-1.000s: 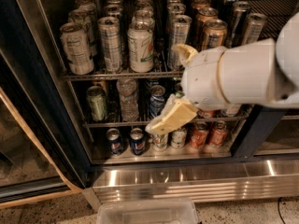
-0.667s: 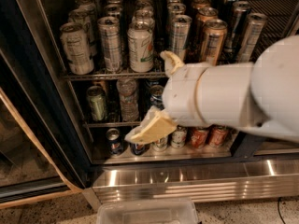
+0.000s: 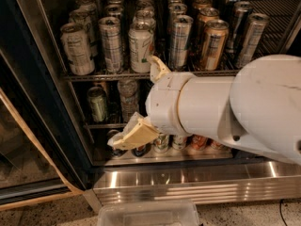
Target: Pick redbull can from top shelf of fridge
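While the redbull can (image 3: 180, 41) stood on the fridge's (image 3: 188, 185) top shelf (image 3: 106, 75), the gripper (image 3: 133, 101) hung just below, spread wide and empty, so the approach seemingly needed raising and aligning next.

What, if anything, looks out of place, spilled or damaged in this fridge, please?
Nothing stands out. In the fridge, the cans on the top shelf stand upright in tidy rows, and no spill is visible. The end effector hangs open before the lower shelves, holding nothing.
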Robot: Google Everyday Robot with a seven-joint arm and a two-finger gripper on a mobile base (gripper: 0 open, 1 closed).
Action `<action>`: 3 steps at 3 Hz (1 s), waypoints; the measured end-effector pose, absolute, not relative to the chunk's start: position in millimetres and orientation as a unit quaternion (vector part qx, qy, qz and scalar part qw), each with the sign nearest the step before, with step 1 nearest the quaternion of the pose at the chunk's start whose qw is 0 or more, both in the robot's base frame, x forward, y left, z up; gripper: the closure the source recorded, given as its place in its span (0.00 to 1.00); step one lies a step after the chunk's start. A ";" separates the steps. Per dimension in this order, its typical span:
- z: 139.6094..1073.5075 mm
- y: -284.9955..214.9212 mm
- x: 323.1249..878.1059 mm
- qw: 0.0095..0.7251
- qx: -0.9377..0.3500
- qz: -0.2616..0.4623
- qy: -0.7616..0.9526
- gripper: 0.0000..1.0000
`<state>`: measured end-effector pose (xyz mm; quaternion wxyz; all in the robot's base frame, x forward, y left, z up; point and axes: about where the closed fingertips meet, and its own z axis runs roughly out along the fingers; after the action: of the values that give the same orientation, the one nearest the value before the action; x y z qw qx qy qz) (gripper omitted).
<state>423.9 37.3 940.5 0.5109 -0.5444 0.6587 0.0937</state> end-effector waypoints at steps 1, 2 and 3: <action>939.4 43.1 421.9 0.526 -0.530 0.096 0.659 0.00; 921.6 56.7 424.0 0.548 -0.508 0.071 0.660 0.00; 926.5 75.8 422.3 0.560 -0.510 0.069 0.649 0.00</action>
<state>422.3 75.8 926.5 0.5605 -0.5103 0.6486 0.0692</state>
